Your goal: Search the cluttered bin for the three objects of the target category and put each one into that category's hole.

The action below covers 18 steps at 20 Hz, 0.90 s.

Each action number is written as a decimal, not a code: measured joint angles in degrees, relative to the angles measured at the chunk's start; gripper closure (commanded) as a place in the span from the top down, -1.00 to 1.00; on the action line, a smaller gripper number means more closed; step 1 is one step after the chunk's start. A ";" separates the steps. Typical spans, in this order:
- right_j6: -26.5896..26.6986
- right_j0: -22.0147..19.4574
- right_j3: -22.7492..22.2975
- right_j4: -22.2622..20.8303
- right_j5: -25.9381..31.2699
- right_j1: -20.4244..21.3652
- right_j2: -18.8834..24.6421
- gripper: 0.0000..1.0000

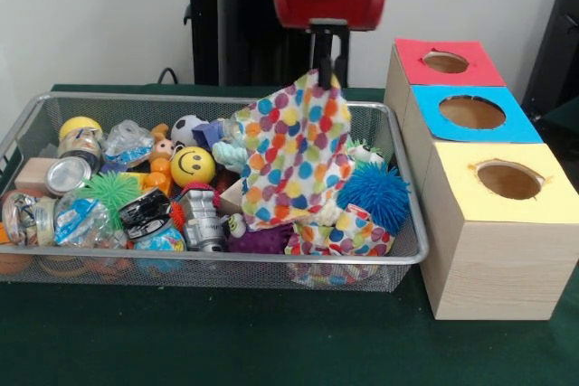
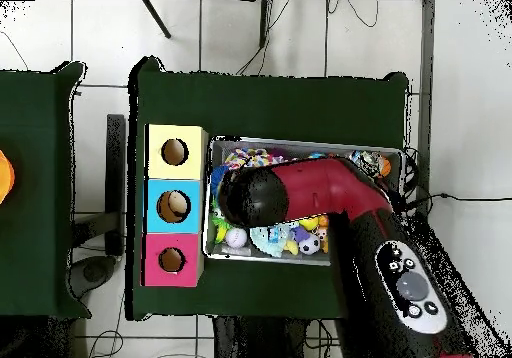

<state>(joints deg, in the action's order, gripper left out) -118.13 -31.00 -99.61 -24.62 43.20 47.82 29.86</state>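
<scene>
Gripper (image 1: 327, 74) pinching polka-dot cloth (image 1: 294, 155) above bin (image 1: 398, 255), hidden by arm (image 2: 310, 189) overhead

One wire bin (image 1: 398, 255), three holed boxes (image 1: 493, 223) (red, blue, yellow), two yellow balls (image 1: 193, 166).

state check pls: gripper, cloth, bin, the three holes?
gripper: shut on the polka-dot cloth, above the bin
polka-dot cloth: lifted by one corner, lower end still in the bin
wire bin: full of clutter
red box hole: open
blue box hole: open
yellow box hole: open
</scene>
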 measured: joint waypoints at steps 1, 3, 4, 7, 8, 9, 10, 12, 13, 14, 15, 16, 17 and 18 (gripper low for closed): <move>0.00 0.68 -0.17 0.01 -0.29 -0.10 -0.04 -1.00; 0.00 2.03 -0.52 0.02 -0.88 -0.30 -0.12 -1.00; 0.00 2.42 -0.70 0.16 -0.91 -0.27 -0.12 -1.00; 0.00 3.02 -1.80 1.90 -0.91 0.77 -0.13 -1.00; 0.00 3.23 -2.16 2.48 -0.91 1.11 -0.13 -1.00; 0.00 3.20 -2.39 3.13 -0.90 1.60 -0.16 -1.00; 0.00 3.16 -2.61 3.78 -0.88 2.09 -0.18 -1.00; 0.00 3.15 -2.80 4.58 -0.85 2.67 -0.22 -1.00; 0.00 3.15 -2.99 5.45 -0.85 3.42 -0.25 -1.00; 0.00 3.16 -3.03 5.83 -0.81 3.74 -0.26 -1.00; 0.00 3.16 -3.09 6.36 -0.72 4.14 -0.26 -1.00; 0.00 3.16 -3.14 6.99 -0.61 4.63 -0.27 -1.00; 0.00 3.16 -3.14 7.49 -0.49 4.98 -0.27 -1.00; 0.00 3.18 -3.13 8.18 -0.30 5.46 -0.30 -1.00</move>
<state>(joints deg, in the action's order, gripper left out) -118.13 -27.82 -102.75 -16.44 42.90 53.28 29.56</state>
